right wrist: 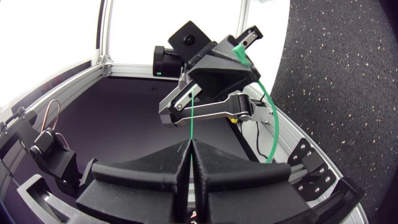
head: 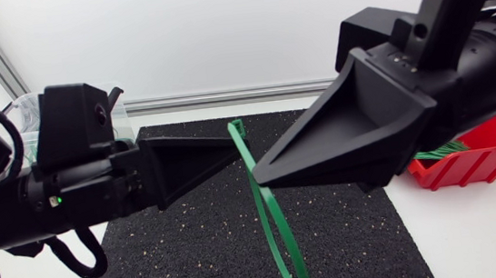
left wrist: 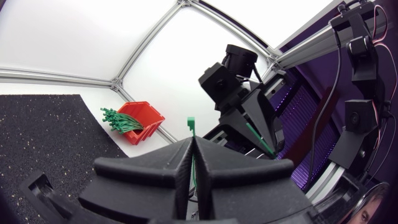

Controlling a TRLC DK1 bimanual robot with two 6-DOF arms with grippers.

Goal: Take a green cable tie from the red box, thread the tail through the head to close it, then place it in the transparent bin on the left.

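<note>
A green cable tie (head: 274, 219) hangs in a long loop above the black mat (head: 195, 254). My left gripper (head: 231, 154) is shut on it just below its square head (head: 236, 128), which sticks up past the fingertips (left wrist: 191, 124). My right gripper (head: 258, 168) faces it tip to tip and is shut on the thin tail (right wrist: 191, 121). In the right wrist view the left gripper (right wrist: 214, 81) sits straight ahead, with the loop (right wrist: 271, 124) curving beside it. The red box (head: 469, 161) with several green ties (head: 441, 150) stands at the right. The transparent bin (head: 31, 112) is partly hidden behind my left arm.
The mat covers the middle of the white table. In the left wrist view, the red box (left wrist: 144, 118) lies beyond the mat's (left wrist: 37, 137) far corner, ties (left wrist: 118, 119) poking out of it. An aluminium rail (head: 217, 97) runs along the back edge.
</note>
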